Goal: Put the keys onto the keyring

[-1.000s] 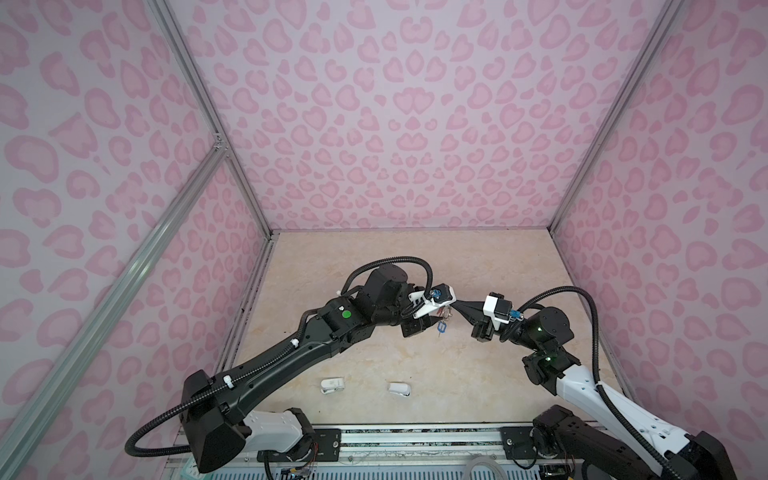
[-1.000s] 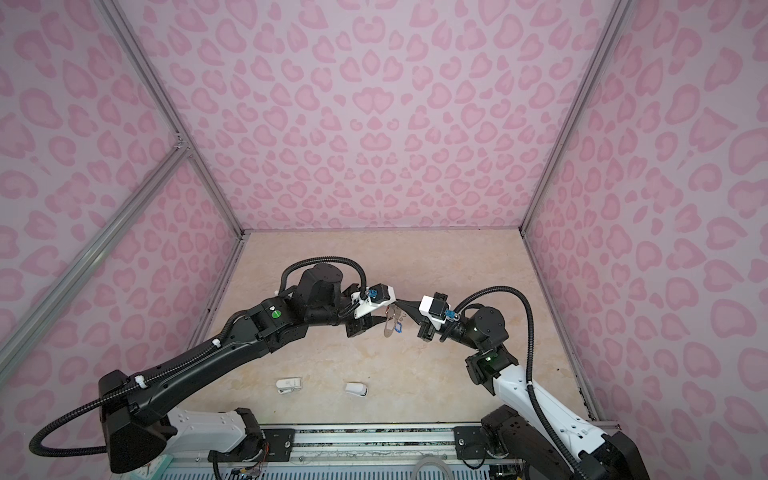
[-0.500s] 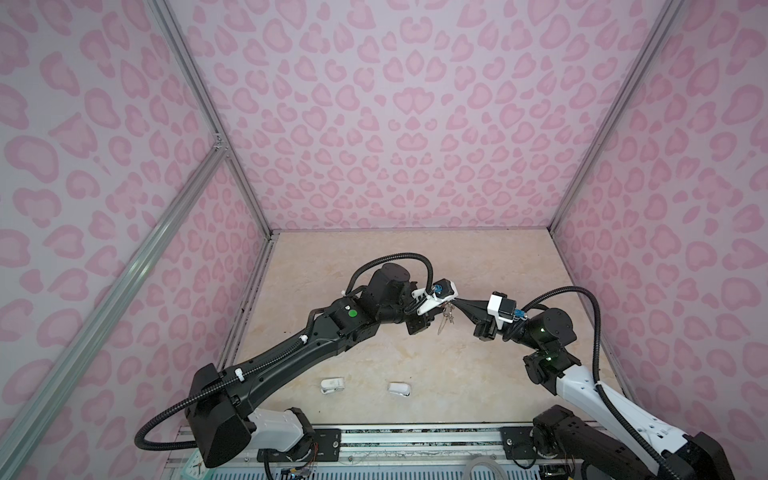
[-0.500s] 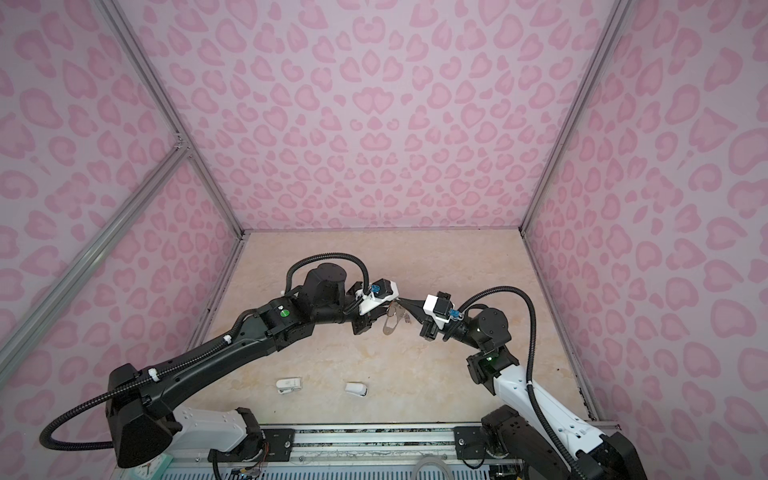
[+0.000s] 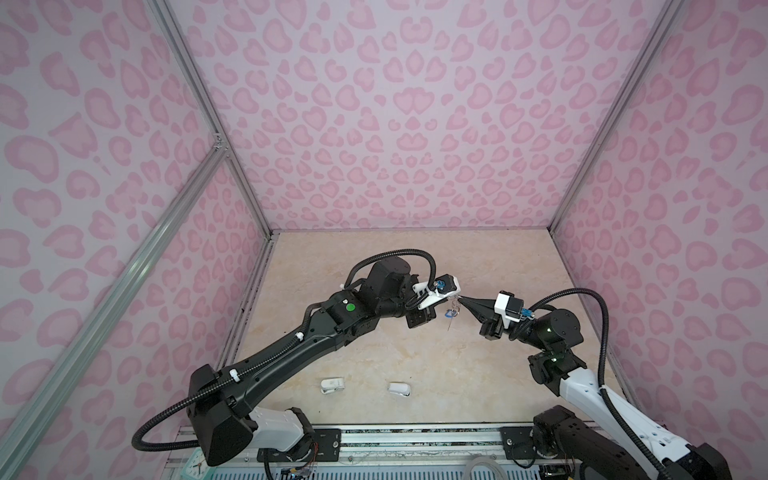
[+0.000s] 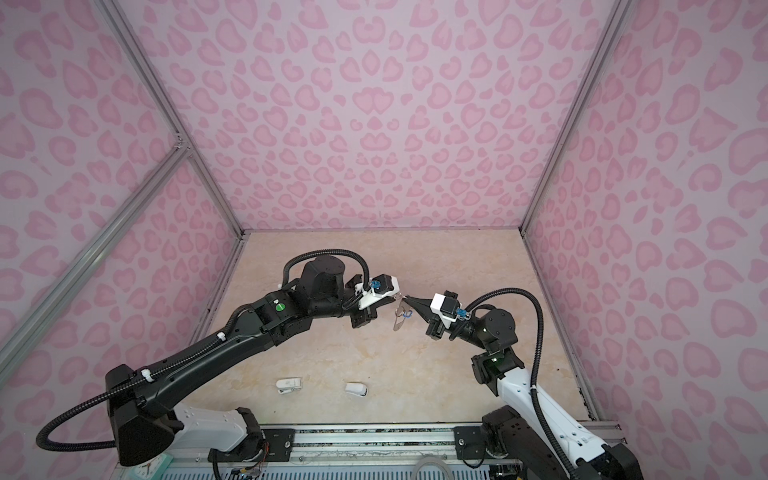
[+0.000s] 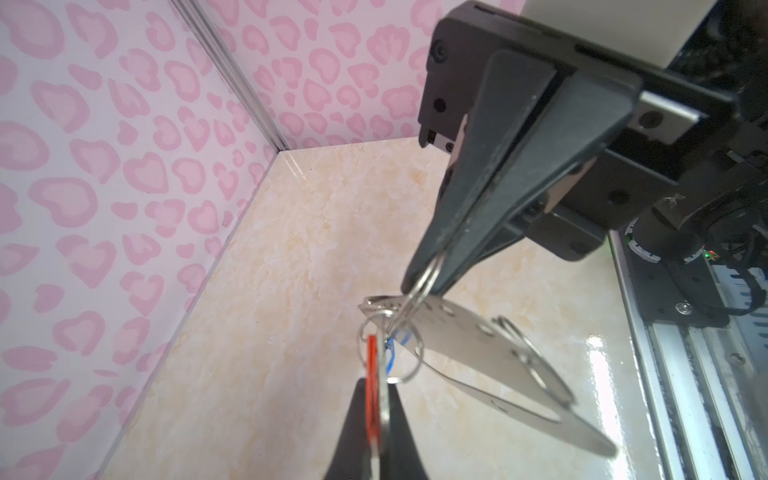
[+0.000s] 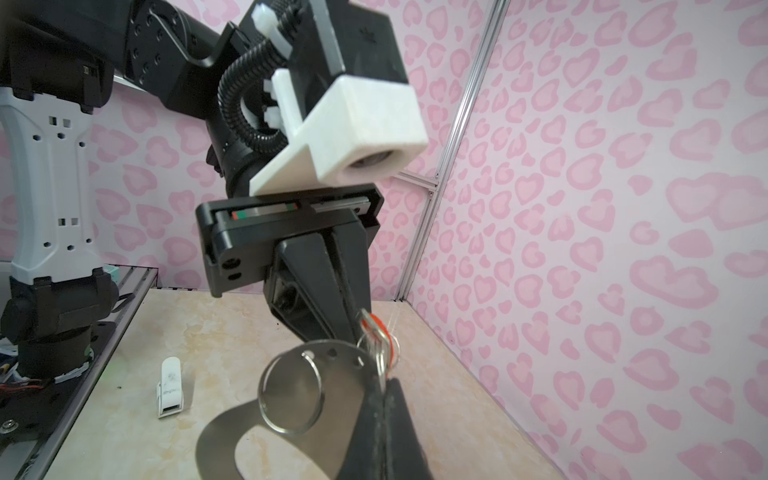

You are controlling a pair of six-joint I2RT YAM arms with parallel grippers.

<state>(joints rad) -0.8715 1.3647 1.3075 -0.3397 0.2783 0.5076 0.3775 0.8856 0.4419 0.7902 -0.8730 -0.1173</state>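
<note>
Roughly mid-table, left gripper (image 7: 376,388) and right gripper (image 7: 426,276) meet tip to tip above tabletop (image 5: 415,249). Left gripper pressed together on red-tagged key (image 7: 372,374), tag edge-on between fingers. Right gripper pinching wire ring at end of keyring (image 7: 478,353); plate hangs tilted, clear of table. Blue-tagged key (image 7: 401,337) dangles at same end, seemingly on a ring; overlap too tangled to confirm. Two white plastic pieces (image 5: 332,384) lie near front edge, well apart from grippers.

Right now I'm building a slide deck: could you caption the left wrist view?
Left hand pinches the red-tagged key while the right hand holds a wire ring of the grey keyring.
</note>
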